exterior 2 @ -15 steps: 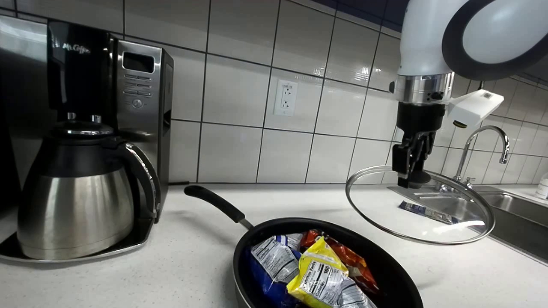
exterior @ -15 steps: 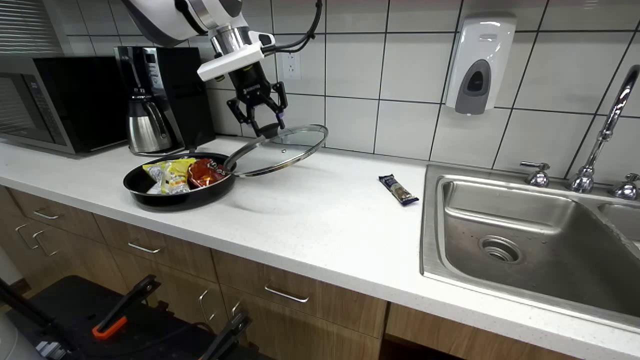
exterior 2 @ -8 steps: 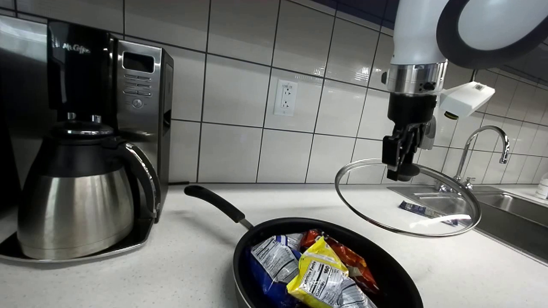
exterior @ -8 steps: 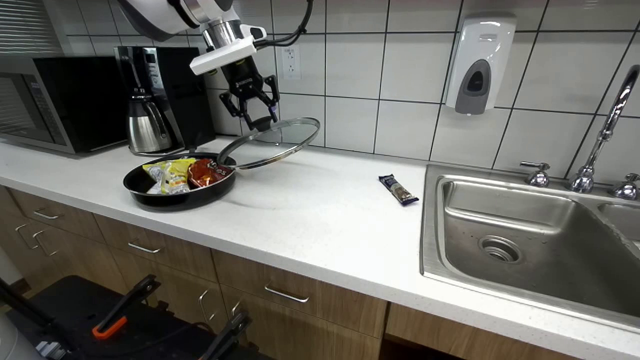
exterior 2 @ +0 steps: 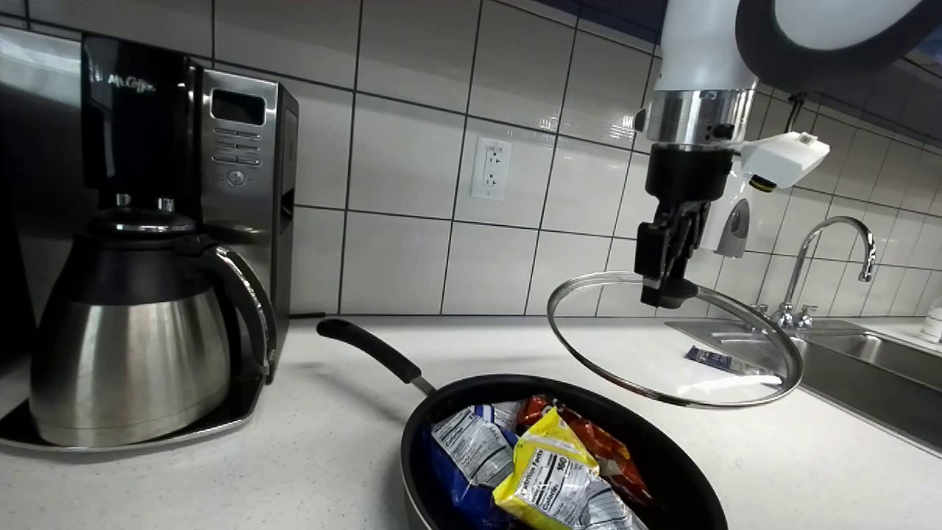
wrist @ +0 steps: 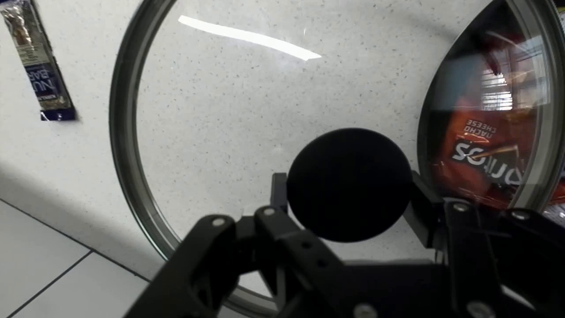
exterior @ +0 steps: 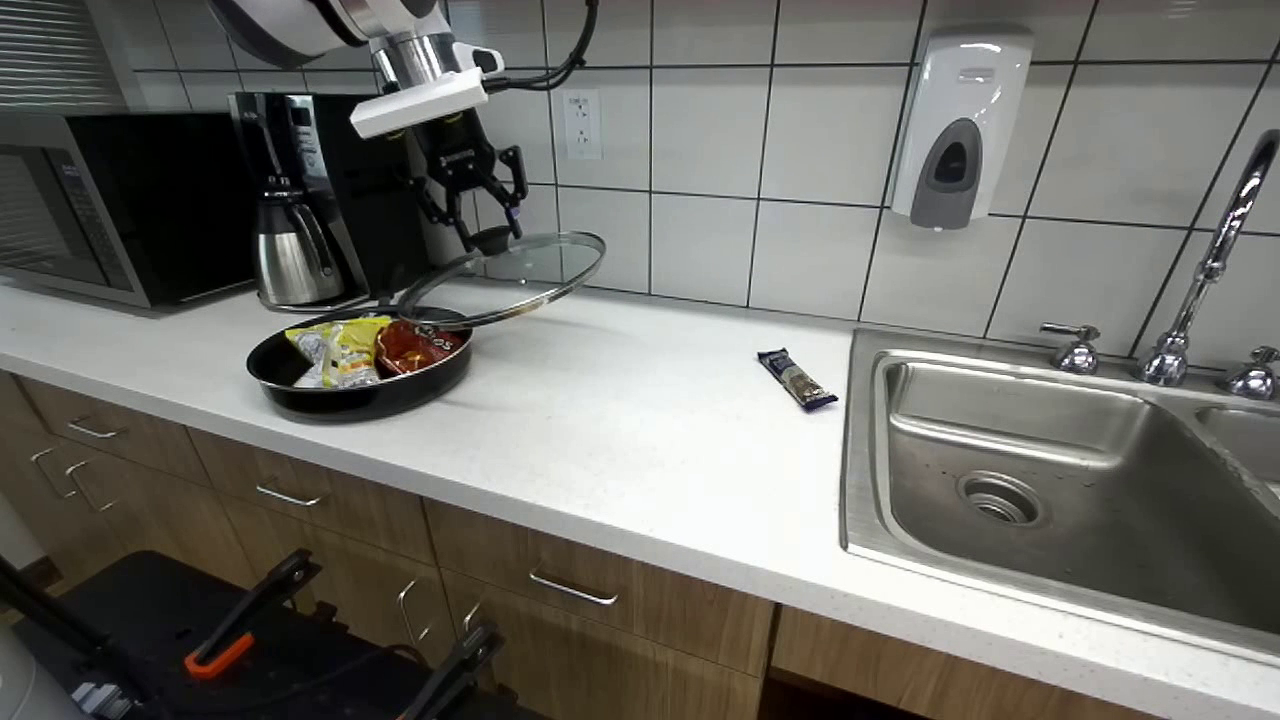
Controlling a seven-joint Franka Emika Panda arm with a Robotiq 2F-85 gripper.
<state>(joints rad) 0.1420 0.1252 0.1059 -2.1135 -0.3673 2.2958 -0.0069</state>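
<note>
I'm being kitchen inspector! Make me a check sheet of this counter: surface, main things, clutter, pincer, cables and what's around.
Surface: white, speckled counter.
Main things: glass lid with a black knob, held above the counter; black pan with several snack bags inside.
Clutter: nut bar, lying near the sink.
Pincer: closed around the lid's knob.
Cables: dark, running to the arm.
Surroundings: microwave, coffee maker, soap dispenser, wall outlet.

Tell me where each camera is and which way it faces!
An exterior view: in front of the counter, looking down across it; arm and pincer show.
An exterior view: near the pan, facing the wall; arm and pincer show.
Wrist view: above the lid, looking down through it; pincer fingers show.
Both exterior views share the lid and sink.
</note>
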